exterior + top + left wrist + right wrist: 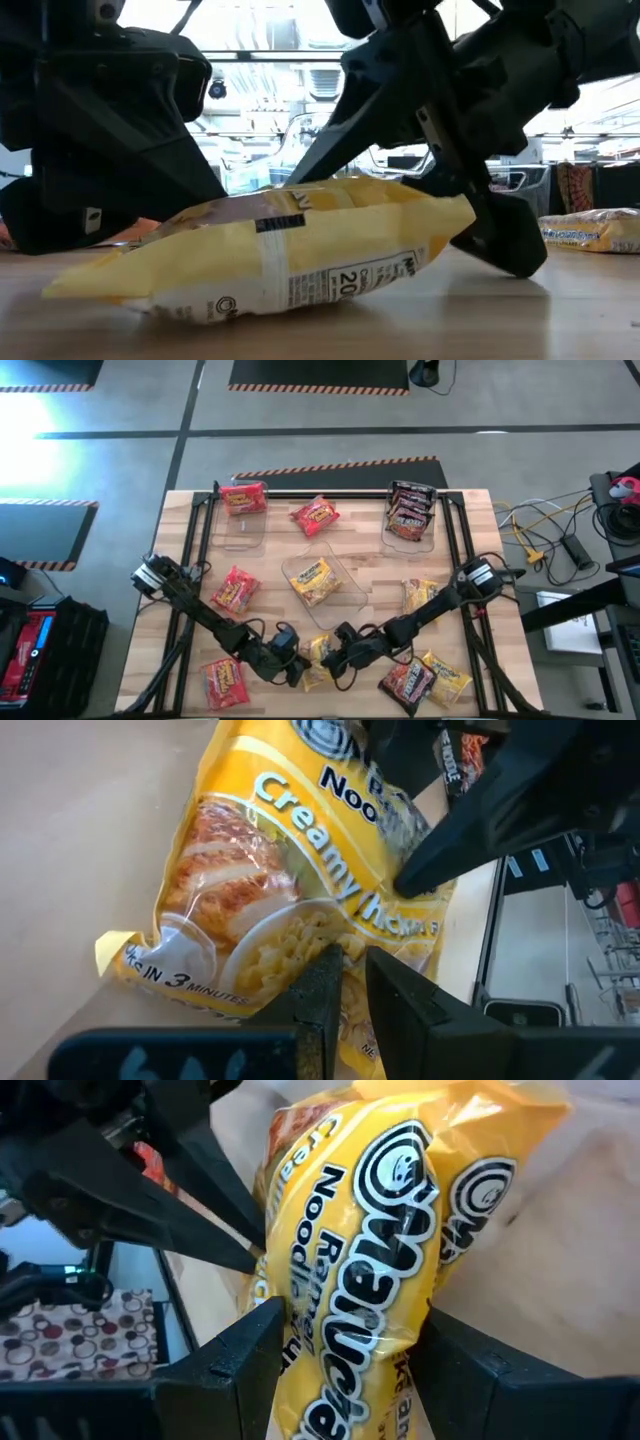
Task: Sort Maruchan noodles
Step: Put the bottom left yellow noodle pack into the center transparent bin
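A yellow Maruchan noodle packet [318, 652] lies on the table near its front edge, between my two grippers. My left gripper [355, 995] comes at it from the left and is shut on its edge. My right gripper [345, 1360] comes from the right and stands open, with one finger on each side of the packet's logo end [390, 1230]. In the low view the packet [290, 250] rests on its underside, and a right finger [500, 240] reaches down to the table beside its end. My left gripper pinches the packet's edge below the printed bowl [352, 960] between its two fingers. It slants down from the table's left. The packet stays on the table. My right gripper straddles the logo end [350, 1310]; I cannot tell whether its fingers touch the packet.
Three clear bins stand farther back: one with a red packet [243, 497], one with yellow [312, 580], one with dark packets [410, 510]. Loose packets lie around: red [315, 515], [235, 590], [225, 682], yellow [420, 595], [445, 678], dark [405, 680].
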Robot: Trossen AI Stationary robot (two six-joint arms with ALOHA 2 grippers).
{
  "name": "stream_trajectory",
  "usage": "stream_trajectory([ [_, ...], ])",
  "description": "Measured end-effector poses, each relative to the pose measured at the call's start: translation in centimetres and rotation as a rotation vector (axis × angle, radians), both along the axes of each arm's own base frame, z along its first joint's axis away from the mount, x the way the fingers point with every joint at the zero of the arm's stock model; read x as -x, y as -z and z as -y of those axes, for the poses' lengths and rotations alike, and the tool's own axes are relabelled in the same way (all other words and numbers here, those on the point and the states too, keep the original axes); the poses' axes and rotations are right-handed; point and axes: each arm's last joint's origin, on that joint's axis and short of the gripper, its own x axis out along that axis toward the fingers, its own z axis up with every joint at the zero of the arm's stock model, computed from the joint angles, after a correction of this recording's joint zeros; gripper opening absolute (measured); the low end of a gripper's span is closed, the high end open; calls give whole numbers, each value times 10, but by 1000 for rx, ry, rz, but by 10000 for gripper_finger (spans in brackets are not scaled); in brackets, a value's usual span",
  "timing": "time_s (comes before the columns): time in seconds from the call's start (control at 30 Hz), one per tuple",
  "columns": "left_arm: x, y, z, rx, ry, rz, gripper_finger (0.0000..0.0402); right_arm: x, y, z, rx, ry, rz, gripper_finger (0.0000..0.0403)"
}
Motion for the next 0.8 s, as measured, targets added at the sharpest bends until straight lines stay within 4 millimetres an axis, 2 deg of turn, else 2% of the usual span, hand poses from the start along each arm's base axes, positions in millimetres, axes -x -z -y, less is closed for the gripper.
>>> stream_trajectory([
  [0.27, 0, 0, 0, -3, 8, 1, 38, -1, -1, -1, 18, -29, 23, 185],
  [0.53, 0, -1, 1, 6, 13, 10, 38, -1, -1, -1, 22, -37, 28, 137],
  [0.8, -1, -5, 1, 29, 21, 27, 49, -1, -2, -2, 9, -51, 28, 125],
])
